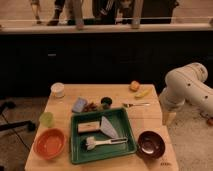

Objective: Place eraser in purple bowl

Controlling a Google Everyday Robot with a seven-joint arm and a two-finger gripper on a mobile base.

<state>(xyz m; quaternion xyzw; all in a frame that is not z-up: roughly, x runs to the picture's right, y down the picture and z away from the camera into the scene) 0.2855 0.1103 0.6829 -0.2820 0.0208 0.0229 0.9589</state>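
Currently the eraser [87,127] lies flat in the green tray [73,141] at the centre of the worktop [150,119], in the tray's rear-left area. Two other items share the tray:
- a pale blue-grey sheet [108,126], just right of the eraser;
- a white-handled brush [103,142], lying crosswise along the front, bristle end to the left.

The purple bowl [151,144] stands upright on the worktop, just beside the tray's front-right corner, apart from the eraser; its glossy interior is in plain view. The orange bowl [49,143] stands at the front-left corner, near the tray's left wall. A green cup [46,118] sits behind the orange bowl, and a white cup [58,89] sits near the rear-left edge.

The arm [186,86] enters from the right. The hand [169,118] hangs at the worktop's right edge, behind the purple bowl and well apart from the eraser. Whether the hand is wide or narrow cannot be told. What appears to be a spoon [136,105] lies behind the tray.
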